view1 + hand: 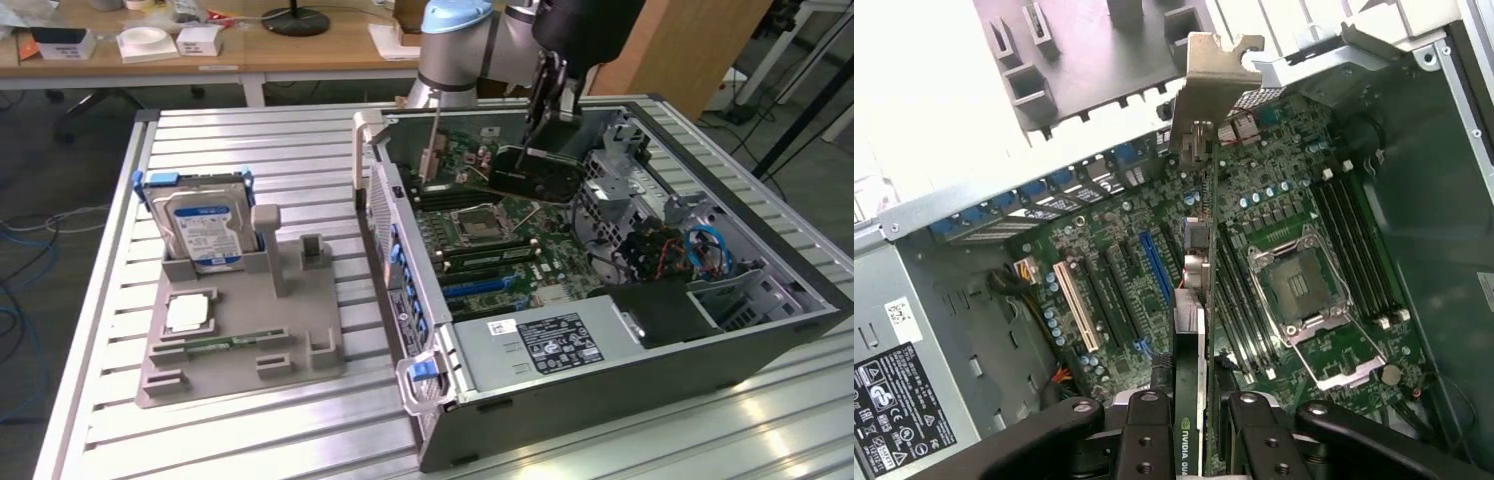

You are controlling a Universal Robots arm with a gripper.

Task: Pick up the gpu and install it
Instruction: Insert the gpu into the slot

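Part-closed jaws clamp the thin dark-faced, green-board gpu card [537, 172] by its upper edge. It hangs directly beneath them, upper centre of the exterior view, above the green motherboard [531, 236] (long axis roughly along the blue slot [1156, 268]).

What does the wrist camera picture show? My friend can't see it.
The gripper holds the gpu edge-on over the green motherboard inside an open computer case. The card's silver bracket is at its far end, and an empty processor socket lies beside it.
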